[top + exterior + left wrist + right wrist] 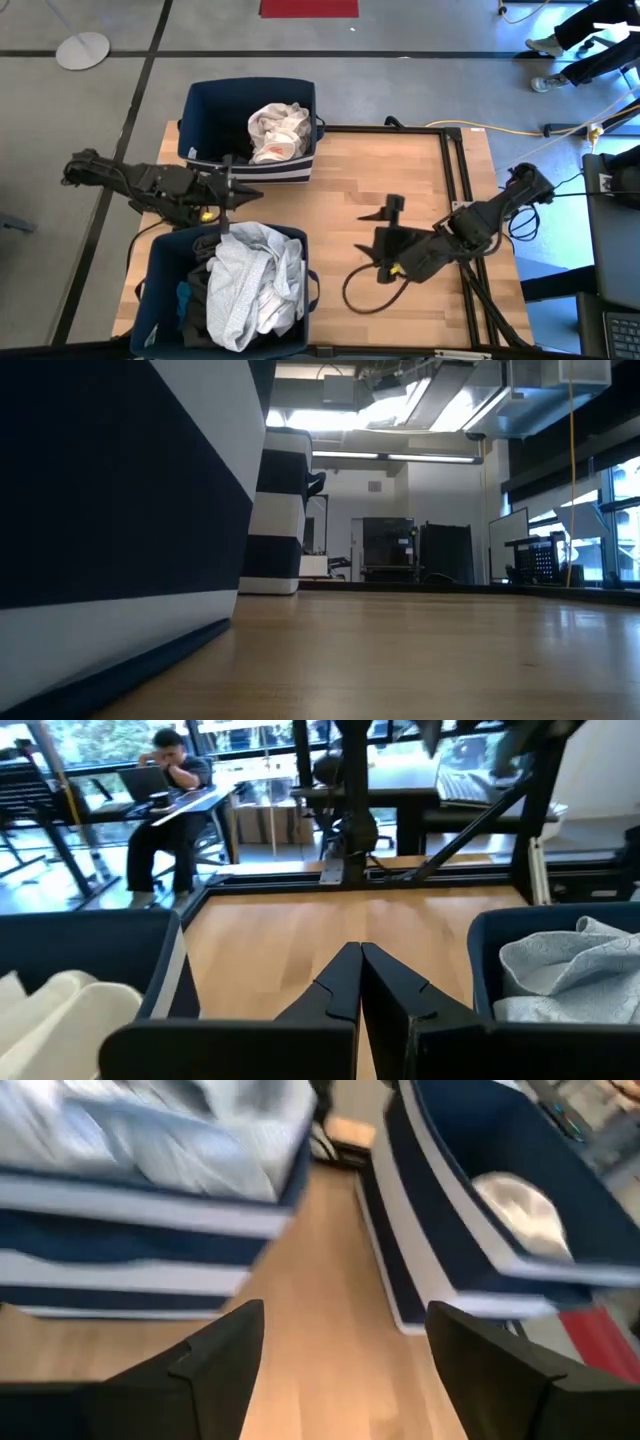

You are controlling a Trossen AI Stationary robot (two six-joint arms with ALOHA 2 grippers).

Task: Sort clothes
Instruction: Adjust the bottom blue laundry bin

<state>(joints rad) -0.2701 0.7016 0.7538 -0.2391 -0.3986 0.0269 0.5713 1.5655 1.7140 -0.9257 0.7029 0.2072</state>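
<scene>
High view: clothes (255, 280) are in both bins (160, 290)

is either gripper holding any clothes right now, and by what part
Nothing is held. The left gripper is shut and empty between the two bins; the right gripper is open over bare table.

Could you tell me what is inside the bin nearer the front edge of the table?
In the front bin, a pale grey-white garment lies on top, with dark and teal fabric showing beside it. Whatever lies beneath is covered.
</scene>
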